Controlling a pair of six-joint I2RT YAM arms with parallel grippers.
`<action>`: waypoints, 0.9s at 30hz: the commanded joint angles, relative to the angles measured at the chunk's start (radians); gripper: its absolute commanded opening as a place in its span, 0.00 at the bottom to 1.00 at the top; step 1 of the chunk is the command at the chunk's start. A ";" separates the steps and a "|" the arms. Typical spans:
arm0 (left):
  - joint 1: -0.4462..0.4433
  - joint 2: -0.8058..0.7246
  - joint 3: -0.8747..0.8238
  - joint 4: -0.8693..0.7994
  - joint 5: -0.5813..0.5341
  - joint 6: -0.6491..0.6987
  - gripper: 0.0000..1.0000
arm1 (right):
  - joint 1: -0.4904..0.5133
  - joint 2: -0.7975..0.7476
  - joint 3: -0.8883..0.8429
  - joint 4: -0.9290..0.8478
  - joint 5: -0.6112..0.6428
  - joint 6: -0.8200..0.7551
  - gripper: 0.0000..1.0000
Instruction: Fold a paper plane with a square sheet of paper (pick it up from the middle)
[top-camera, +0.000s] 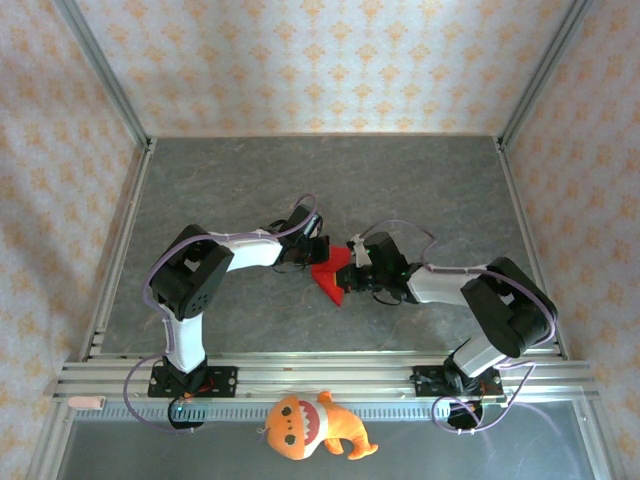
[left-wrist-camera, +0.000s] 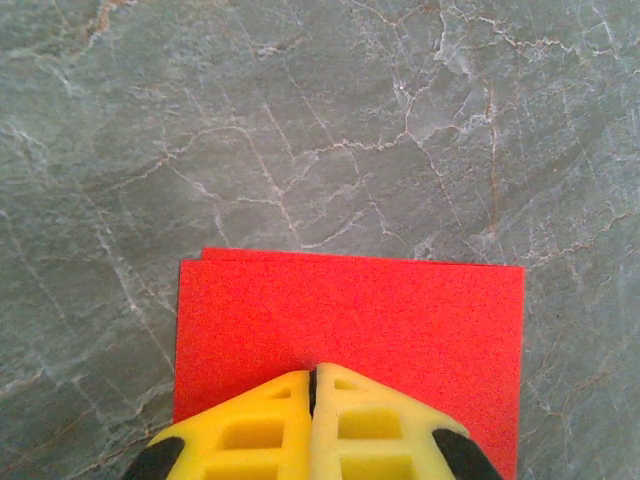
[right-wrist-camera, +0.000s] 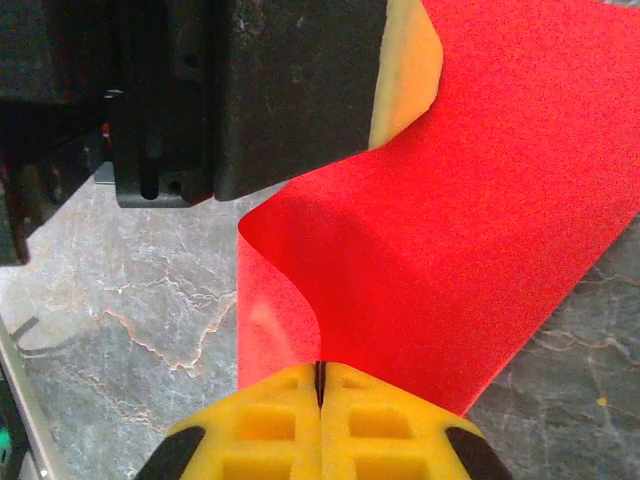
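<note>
Left gripper (left-wrist-camera: 312, 378) has its yellow pads pressed shut on top of the thin bright red sheet of paper (left-wrist-camera: 350, 310), and the right gripper (right-wrist-camera: 320, 372) is clamped on one edge. The paper lies, curled up at the right gripper, on the middle of the grey marbled tabletop (top-camera: 300, 180), looks like they're lining up a fold.

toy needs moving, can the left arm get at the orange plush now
Probably not: the left gripper is pressing down on the red paper, and the plush lies behind its base.
</note>
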 joint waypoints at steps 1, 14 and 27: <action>-0.009 0.028 -0.044 -0.062 -0.045 0.008 0.01 | -0.006 0.015 0.026 -0.029 0.036 -0.030 0.00; -0.009 0.023 -0.044 -0.056 -0.042 0.001 0.01 | -0.006 0.025 0.017 -0.037 -0.055 -0.039 0.01; -0.009 0.022 -0.048 -0.058 -0.042 0.001 0.01 | -0.007 0.049 0.022 -0.036 0.018 -0.028 0.01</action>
